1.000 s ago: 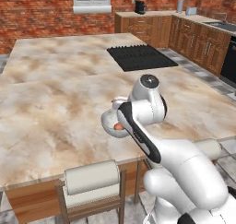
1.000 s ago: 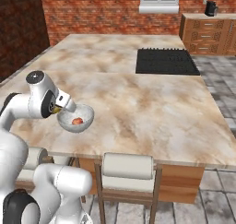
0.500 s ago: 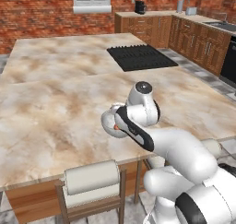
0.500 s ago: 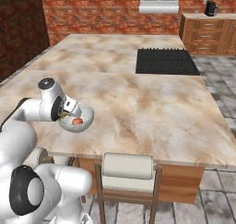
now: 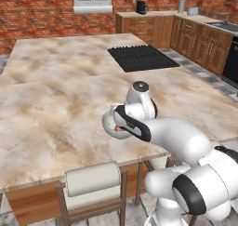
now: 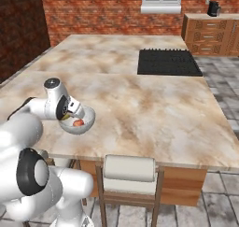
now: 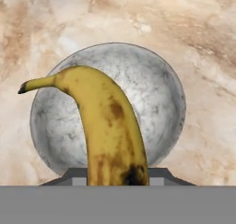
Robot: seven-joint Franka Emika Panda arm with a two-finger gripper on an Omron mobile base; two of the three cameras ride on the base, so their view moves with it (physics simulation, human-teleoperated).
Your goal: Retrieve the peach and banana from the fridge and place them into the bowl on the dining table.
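My gripper (image 6: 71,114) is shut on the banana (image 7: 108,126), a curved yellow fruit with brown spots and a dark tip. It hangs just above the round grey-white bowl (image 7: 156,94), which stands on the marbled dining table (image 6: 154,104) near its front edge. In the right base view the reddish peach (image 6: 78,123) lies inside the bowl (image 6: 88,118). In the hand view the banana covers the middle of the bowl and hides the peach. In the left base view my forearm crosses in front of the bowl (image 5: 110,123). The fridge is out of view.
A black inset cooktop (image 6: 169,62) lies at the far side of the table. A cushioned wooden chair (image 6: 130,170) is tucked under the near edge. Wooden cabinets (image 5: 195,39) and a brick wall stand beyond.
My hand has moved in over the bowl and a little lower, still holding the banana. The bowl and peach have stayed in place.
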